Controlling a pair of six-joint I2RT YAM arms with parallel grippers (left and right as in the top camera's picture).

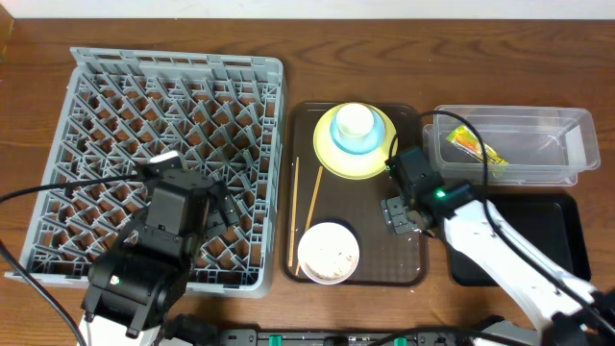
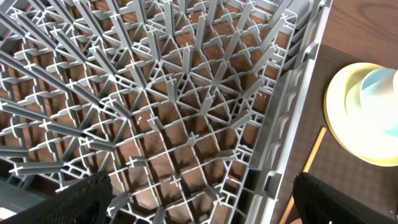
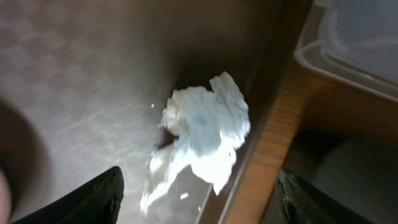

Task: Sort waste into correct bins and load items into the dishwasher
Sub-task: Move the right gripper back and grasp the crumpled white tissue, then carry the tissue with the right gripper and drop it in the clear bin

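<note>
Crumpled tissue [image 3: 202, 134] is what my right pincer [image 1: 397, 213] is after. From overhead that pincer hangs over the brown tray's [image 1: 370, 264] right edge and covers the tissue, while my left pincer [image 1: 219, 207] is well apart over the dish rack [image 1: 115, 96]. Left wrist view: left fingers spread, only rack lattice beneath. Right wrist view: my right fingers are apart, and the tissue lies unheld on the tray just ahead between them, its long axis running away from me. I judge a straight descent fits.

The rack [image 1: 125, 96] is grey with a lattice grid, the serving tray [image 1: 365, 207] dark brown. The plate [image 1: 332, 159] is yellow, the bowl [image 1: 360, 144] light blue, the tissue [image 3: 202, 134] white, the wrapper [image 1: 476, 146] yellow.
</note>
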